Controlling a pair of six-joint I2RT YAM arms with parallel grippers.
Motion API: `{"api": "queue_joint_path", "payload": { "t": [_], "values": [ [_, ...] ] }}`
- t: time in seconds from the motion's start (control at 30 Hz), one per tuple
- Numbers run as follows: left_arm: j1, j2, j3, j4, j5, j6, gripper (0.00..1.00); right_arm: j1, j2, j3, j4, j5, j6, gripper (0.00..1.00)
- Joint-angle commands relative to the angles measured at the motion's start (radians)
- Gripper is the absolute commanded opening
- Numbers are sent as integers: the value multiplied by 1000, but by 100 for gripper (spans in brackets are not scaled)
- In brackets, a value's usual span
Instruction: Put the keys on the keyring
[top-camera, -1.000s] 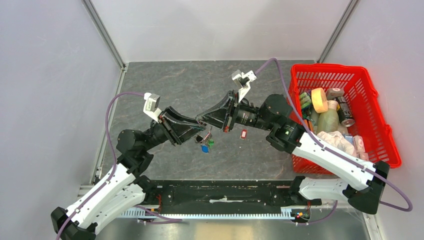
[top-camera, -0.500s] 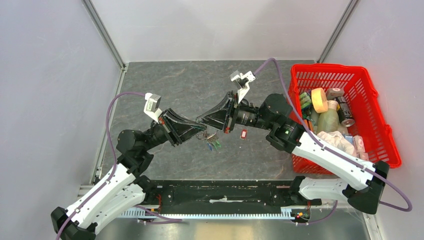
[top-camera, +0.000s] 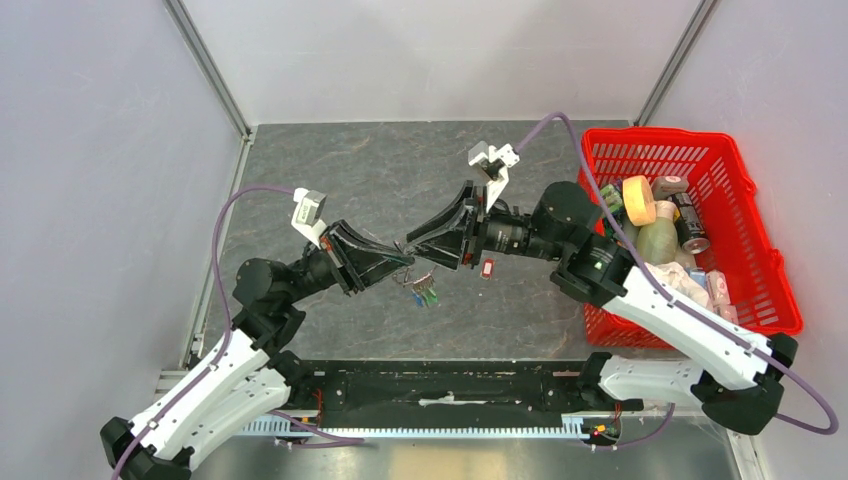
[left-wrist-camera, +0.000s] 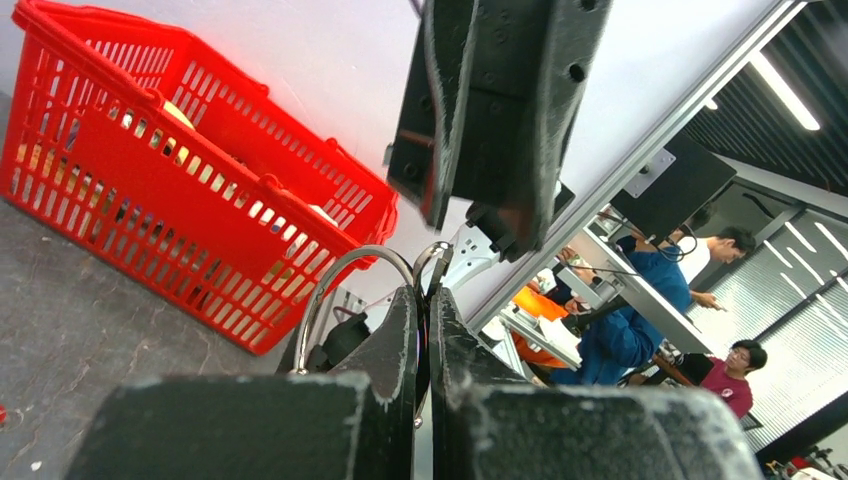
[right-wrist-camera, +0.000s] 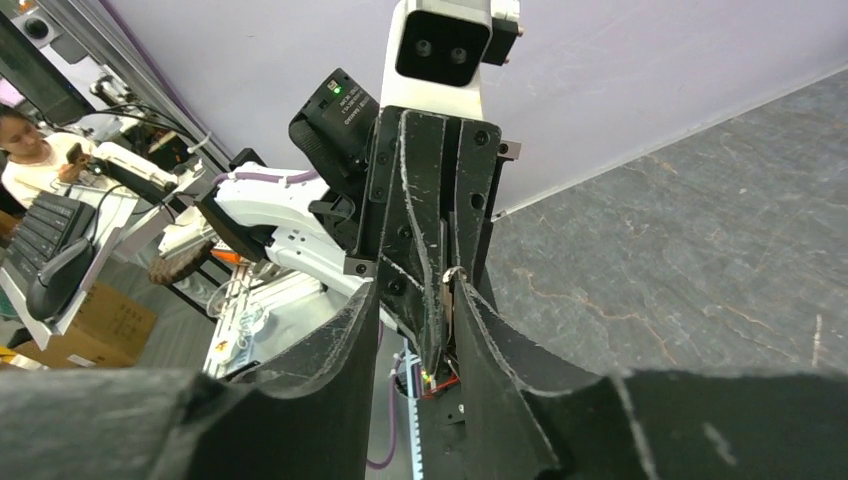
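My left gripper (top-camera: 402, 262) is shut on the silver keyring (left-wrist-camera: 345, 268), held above the table. Green and blue keys (top-camera: 425, 292) hang from the ring just below the fingertips. In the left wrist view the fingers (left-wrist-camera: 400, 340) are pressed together on the wire, which arches up to their left. My right gripper (top-camera: 410, 245) is open and meets the left one tip to tip. In the right wrist view its jaws (right-wrist-camera: 413, 300) straddle the left gripper's fingertips, and a bit of ring (right-wrist-camera: 452, 272) shows there. A red key (top-camera: 487, 267) lies on the table under the right wrist.
A red plastic basket (top-camera: 690, 140) full of household items stands at the right edge of the table; it also shows in the left wrist view (left-wrist-camera: 150, 200). Grey walls and metal frame posts enclose the dark stone-patterned table (top-camera: 350, 170).
The hanging keys have swung slightly right. The right arm has shifted a little to the right and its wrist has turned. The left gripper still holds the ring.
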Motion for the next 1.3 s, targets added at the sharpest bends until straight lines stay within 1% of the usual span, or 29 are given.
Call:
{"api": "queue_joint_path", "payload": {
  "t": [0.0,0.13,0.3,0.33,0.5,0.63,0.87,1.0,1.27],
  "values": [
    [1,-40,45,-76,2,73,2,5,-41,96,-156,33,-116,43],
    [1,-58,58,-192,-7,131,2,6,-37,133,-250,88,-156,50],
    [1,-56,93,-339,-18,209,2,5,3,186,-359,139,-200,52],
    [1,-54,100,-364,-23,225,2,5,16,200,-382,145,-209,54],
    [1,-53,114,-459,-45,277,2,5,102,312,-527,170,-247,46],
    [1,-53,123,-522,-68,312,2,6,130,331,-538,128,-258,41],
    [1,-54,137,-587,-92,353,2,6,202,403,-637,116,-274,43],
    [0,-53,139,-594,-93,359,2,6,227,402,-643,105,-263,43],
    [1,-53,145,-604,-89,370,2,6,262,420,-658,78,-256,39]
  ]
}}
